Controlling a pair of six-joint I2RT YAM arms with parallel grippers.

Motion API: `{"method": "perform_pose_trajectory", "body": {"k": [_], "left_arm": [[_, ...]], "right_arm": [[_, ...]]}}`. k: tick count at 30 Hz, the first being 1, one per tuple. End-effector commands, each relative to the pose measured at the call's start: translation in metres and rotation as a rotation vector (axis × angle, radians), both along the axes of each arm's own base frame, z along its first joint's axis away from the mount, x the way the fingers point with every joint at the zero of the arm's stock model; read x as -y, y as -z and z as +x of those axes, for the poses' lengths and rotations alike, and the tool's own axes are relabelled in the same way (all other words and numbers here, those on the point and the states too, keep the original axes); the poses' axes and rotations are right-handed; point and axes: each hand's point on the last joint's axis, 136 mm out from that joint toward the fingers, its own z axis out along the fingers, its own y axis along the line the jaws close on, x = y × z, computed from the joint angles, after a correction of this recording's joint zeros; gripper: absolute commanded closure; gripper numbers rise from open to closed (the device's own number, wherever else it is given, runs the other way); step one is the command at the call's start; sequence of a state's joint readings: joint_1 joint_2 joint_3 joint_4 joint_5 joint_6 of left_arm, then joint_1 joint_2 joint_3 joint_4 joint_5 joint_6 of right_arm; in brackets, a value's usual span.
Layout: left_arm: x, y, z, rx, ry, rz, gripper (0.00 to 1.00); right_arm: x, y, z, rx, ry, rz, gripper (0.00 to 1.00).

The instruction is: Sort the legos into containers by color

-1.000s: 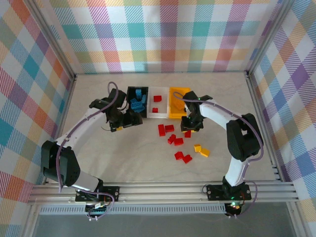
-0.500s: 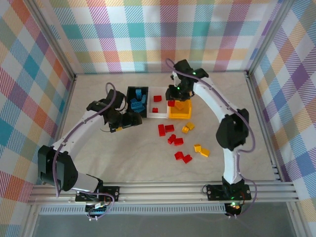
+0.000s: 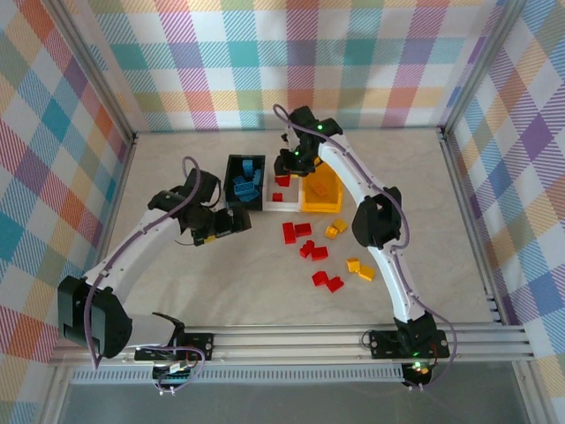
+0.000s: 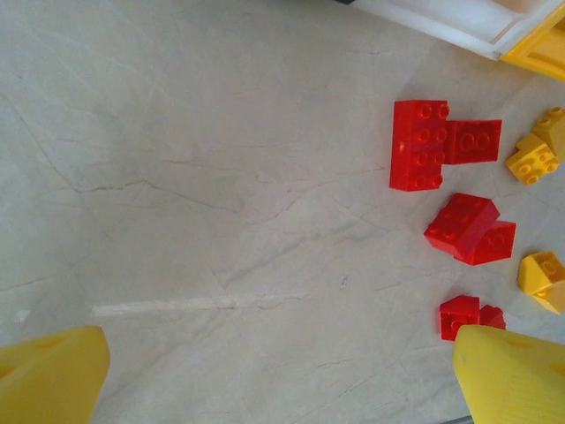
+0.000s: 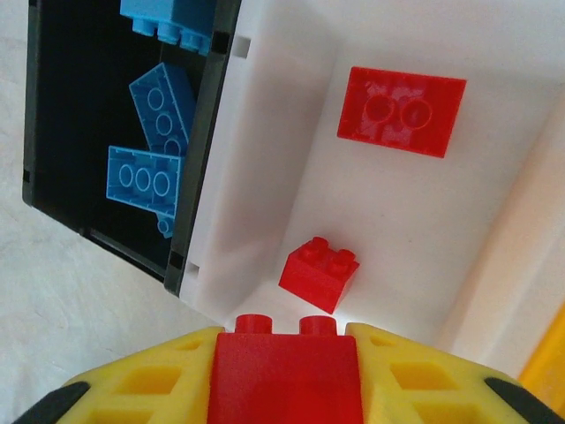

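Top external view first: I see the pale table (image 3: 221, 291), with both arms stretched toward three bins set in a row at the far side. The black bin (image 3: 231, 181) is on the left, the white bin (image 3: 287, 203) in the middle and the yellow bin (image 3: 322, 203) on the right.

My right gripper (image 3: 284, 172) hangs over the white bin, and my left gripper (image 3: 237, 221) is held well above the table just in front of the black bin.

On the right wrist camera the yellow fingers (image 5: 141, 384) are clamped on a red brick (image 5: 284, 375), studs forward, above the white bin's near end. On the left wrist camera the jaws stand wide apart over bare table, with nothing between them.

Blue bricks (image 5: 141, 177) lie in the black bin and two red bricks (image 5: 403, 110) in the white one. Loose red bricks (image 3: 305, 238) and yellow bricks (image 3: 359, 268) lie on the table in front of the bins.
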State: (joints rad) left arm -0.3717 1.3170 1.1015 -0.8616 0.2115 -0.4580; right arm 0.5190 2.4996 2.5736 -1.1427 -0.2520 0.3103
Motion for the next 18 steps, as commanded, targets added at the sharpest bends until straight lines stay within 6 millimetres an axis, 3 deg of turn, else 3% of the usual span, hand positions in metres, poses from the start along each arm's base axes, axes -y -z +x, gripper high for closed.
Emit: {"method": "perform_pose_trajectory", "body": {"k": [1, 18], "left_arm": [[0.000, 0.001, -0.008, -0.013, 0.003, 0.000, 0.00], [-0.003, 0.004, -0.020, -0.021, 0.032, 0.004, 0.00]], "right_arm": [[-0.013, -0.001, -0.005, -0.022, -0.021, 0.040, 0.63], [-0.020, 0.010, 0.001, -0.018, 0.001, 0.044, 0.62]]}}
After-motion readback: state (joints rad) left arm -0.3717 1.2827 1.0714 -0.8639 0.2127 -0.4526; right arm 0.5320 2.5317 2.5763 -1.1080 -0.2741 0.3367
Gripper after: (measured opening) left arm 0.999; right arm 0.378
